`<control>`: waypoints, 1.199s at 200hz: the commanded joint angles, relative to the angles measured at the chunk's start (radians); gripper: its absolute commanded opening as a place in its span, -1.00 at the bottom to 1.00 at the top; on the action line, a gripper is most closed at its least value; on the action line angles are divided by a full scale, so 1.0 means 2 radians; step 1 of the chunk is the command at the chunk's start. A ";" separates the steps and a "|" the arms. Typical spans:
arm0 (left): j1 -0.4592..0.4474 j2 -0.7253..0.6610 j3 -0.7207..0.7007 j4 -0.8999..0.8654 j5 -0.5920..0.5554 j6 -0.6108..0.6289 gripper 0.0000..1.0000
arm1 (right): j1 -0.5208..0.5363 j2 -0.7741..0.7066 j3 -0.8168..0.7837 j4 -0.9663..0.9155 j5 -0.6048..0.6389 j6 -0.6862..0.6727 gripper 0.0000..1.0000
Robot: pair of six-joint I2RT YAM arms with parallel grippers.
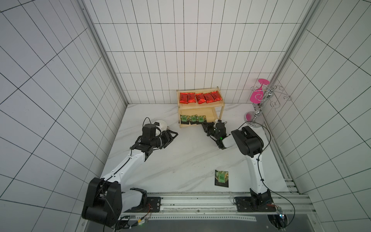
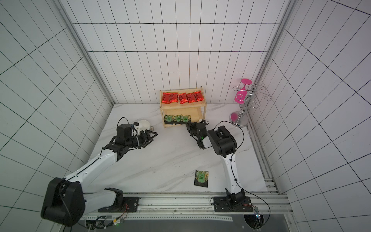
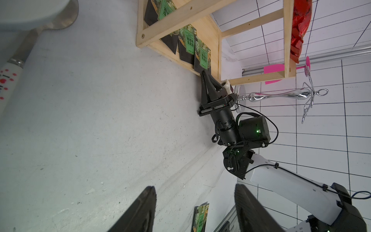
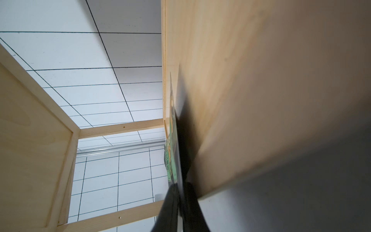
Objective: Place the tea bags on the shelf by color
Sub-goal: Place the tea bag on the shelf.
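At the shelf's (image 3: 166, 24) near edge, the right claw (image 3: 203, 73) pinches a green-labelled sachet (image 3: 202, 57); the left claw (image 3: 194, 187) hangs open, empty.

Bright even light; top views bowed; near shelf (image 4: 271, 90) blurred.

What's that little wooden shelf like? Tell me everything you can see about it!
The shelf is pale bare wood: two rimmed trays joined by thin square posts. It stands upright on the white marbled table, near the back wall. Five red packets lie in a row on top. Three dark sachets with green labels lie along the lower tray's front edge; the fingers of the right gripper pinch the end sachet there.
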 commanded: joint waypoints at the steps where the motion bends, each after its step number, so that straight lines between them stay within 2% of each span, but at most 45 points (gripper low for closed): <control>1: 0.002 -0.001 -0.005 0.009 0.005 0.004 0.31 | -0.007 -0.029 0.017 -0.073 -0.001 -0.019 -0.77; 45: 0.002 -0.001 -0.004 0.010 0.008 0.004 0.31 | -0.009 -0.057 0.051 -0.180 -0.004 -0.067 -0.80; 88: 0.003 -0.002 -0.004 0.010 0.011 0.004 0.31 | -0.009 -0.060 0.080 -0.237 -0.011 -0.102 -0.93; 124: 0.003 -0.001 -0.005 0.012 0.013 0.003 0.31 | -0.008 -0.075 0.093 -0.287 -0.005 -0.146 -0.94; 240: 0.004 -0.002 -0.008 0.013 0.015 0.003 0.31 | -0.013 -0.065 0.121 -0.300 0.004 -0.155 -0.91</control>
